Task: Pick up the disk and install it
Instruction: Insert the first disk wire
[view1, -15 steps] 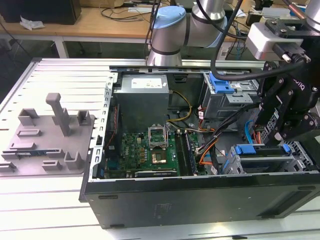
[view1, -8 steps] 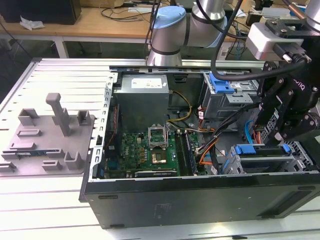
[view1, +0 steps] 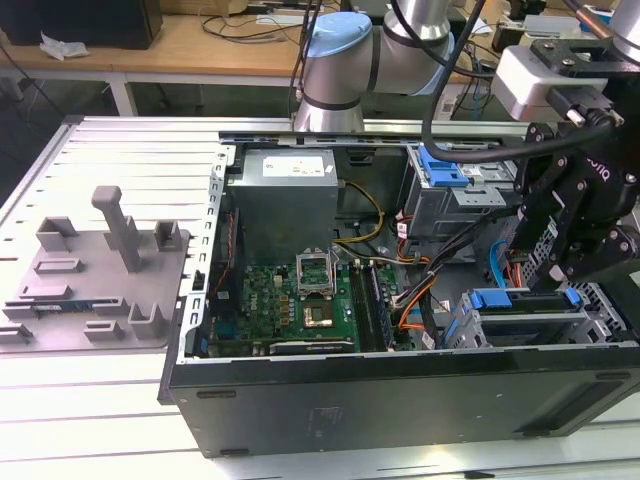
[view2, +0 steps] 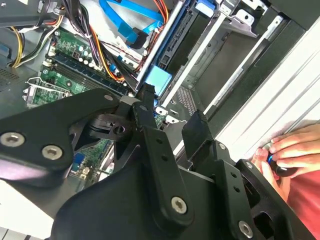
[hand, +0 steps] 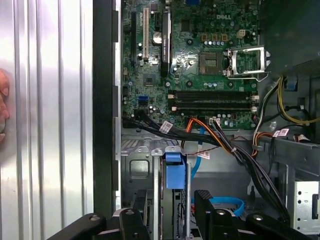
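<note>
The disk (hand: 175, 171) stands on edge in the drive cage (hand: 134, 167) at the exterior view's right. The hand (hand: 171, 199) straddles it, fingers spread wide, gripping nothing.

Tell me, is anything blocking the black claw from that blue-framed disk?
Nothing visible does. In the first wrist view the open gripper hangs over the disk, a finger to either side; the cables run clear of it.

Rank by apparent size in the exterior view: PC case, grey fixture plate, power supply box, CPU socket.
1. PC case
2. grey fixture plate
3. power supply box
4. CPU socket
The gaps are clear, no ties.
</note>
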